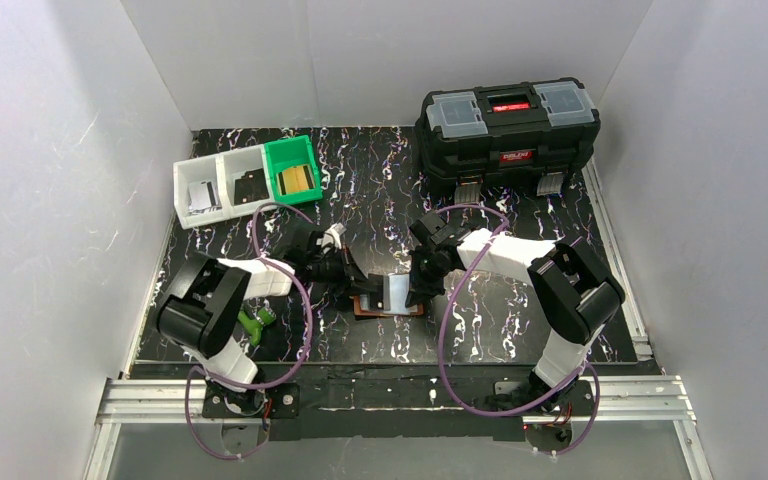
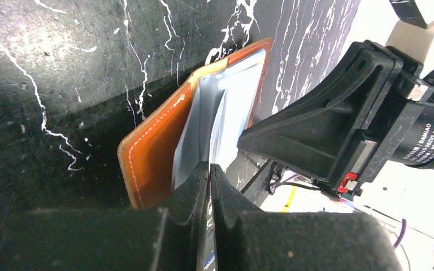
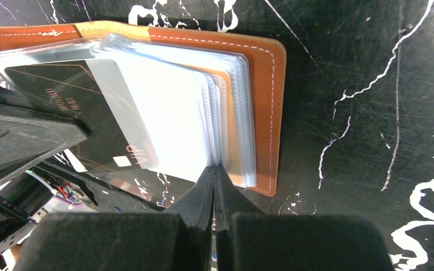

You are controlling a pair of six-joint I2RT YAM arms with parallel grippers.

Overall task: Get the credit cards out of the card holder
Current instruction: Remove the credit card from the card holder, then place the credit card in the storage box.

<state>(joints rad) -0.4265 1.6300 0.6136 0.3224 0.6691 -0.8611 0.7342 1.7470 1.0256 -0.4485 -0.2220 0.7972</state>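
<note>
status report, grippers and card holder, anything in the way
Left gripper shut, right gripper shut, both at the open card holder edges. Black card inside a clear pocket. Nothing blocking.

Top view: bright, even light from overhead. White walls (image 1: 60, 150) near washed out, dark tabletop (image 1: 380, 190) well exposed, shadows soft and short. Slight wide-angle bend at the edges.
Left wrist view: left fingers (image 2: 186, 197) close, dark and soft; background on the right blown out white.
Right wrist view: glare on the card holder (image 3: 192, 113) pockets; right fingers (image 3: 198, 197) blurred.
</note>
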